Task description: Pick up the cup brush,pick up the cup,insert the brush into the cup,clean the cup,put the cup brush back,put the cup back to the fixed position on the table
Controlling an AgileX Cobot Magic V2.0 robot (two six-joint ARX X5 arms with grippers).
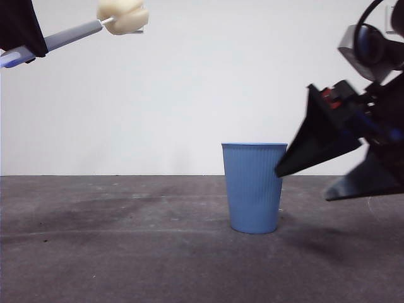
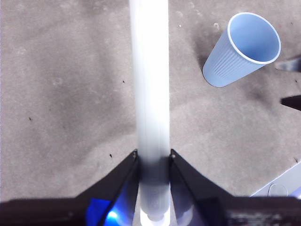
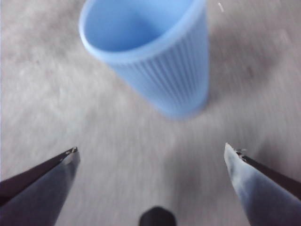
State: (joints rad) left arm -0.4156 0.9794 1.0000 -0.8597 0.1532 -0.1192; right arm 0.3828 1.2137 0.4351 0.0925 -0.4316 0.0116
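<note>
Jaws of your right gripper (image 1: 303, 180) gape beside the cup (image 1: 254, 187), mid-frame on the table (image 1: 126, 252); centre them before closing. Left gripper (image 2: 153, 157) clamps the brush (image 1: 95, 26), upper left.

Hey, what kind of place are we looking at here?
Probably a robot test bench, not a kitchen: a bare dark grey table before a blank white wall, with only a blue cup and a brush held by the left end effector.

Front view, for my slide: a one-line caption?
Left gripper holds brush aloft; open right gripper nears upright cup.
</note>
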